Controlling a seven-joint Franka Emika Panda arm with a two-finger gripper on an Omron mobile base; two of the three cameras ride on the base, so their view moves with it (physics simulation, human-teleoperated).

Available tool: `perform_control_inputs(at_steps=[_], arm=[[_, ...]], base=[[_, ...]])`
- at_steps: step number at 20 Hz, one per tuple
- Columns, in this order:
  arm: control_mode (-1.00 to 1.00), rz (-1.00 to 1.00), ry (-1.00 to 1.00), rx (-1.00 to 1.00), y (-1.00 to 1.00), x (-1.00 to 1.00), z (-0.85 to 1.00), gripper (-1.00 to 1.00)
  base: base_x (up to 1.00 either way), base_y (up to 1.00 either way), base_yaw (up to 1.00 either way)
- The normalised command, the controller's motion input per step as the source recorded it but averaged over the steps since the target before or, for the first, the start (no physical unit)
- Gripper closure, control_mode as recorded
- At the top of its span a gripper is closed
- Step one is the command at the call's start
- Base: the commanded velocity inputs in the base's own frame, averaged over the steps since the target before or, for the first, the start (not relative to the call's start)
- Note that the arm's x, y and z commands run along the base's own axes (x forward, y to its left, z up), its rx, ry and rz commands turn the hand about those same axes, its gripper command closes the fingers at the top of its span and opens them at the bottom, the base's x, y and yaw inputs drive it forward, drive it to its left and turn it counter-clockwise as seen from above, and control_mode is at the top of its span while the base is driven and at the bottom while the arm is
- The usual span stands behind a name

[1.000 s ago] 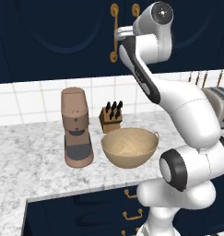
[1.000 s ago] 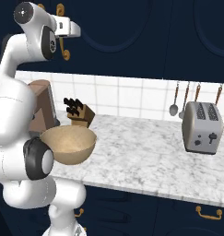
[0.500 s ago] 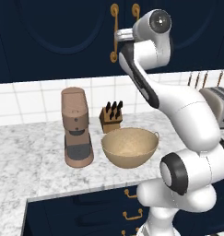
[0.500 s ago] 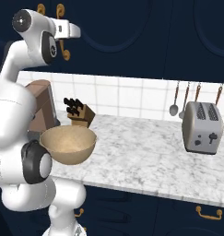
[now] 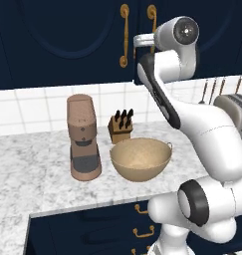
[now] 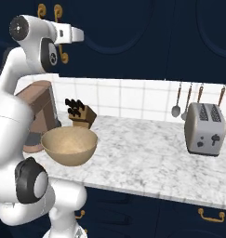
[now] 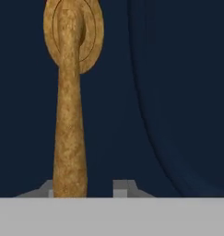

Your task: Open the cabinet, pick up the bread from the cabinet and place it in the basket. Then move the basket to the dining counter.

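cabinet (image 5: 67,45): right door barely ajar, left shut, blocking your reach inside | brass handle (image 7: 69,115): rises just before your end effector (image 7: 83,189) | desk (image 6: 147,158): coffee machine (image 5: 83,139), knife block (image 5: 120,127), basket (image 5: 140,159) crowd the left; toaster (image 6: 205,128) far right; open marble between.

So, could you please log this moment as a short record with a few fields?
cabinet: right door barely ajar, left closed
handle: brass, runs up between the fingertips in the hand view
gripper: at the door's handle; grip cannot be judged
basket: on the counter, empty, right of the coffee machine
knife block: behind the basket, by the tiled wall
toaster: further right on the counter
bread: not yet out
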Motion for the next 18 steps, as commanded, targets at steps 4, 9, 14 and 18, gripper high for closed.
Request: perform_control_inputs(at_steps=[4, 9, 14, 18], arm=[[-1.0, 0.0, -0.08, 0.01, -1.0, -0.48, -0.04, 1.0], [-1.0, 0.0, 0.0, 0.0, -1.0, -0.59, 0.0, 1.0], [-1.0, 0.0, 0.0, 0.0, -1.0, -0.68, 0.0, 1.0], [-1.0, 0.0, 0.0, 0.0, -1.0, -0.7, -0.01, 1.0]], base=[[0.0, 0.0, 0.0], [0.0, 0.0, 0.0], [0.0, 0.0, 0.0], [0.0, 0.0, 0.0]])
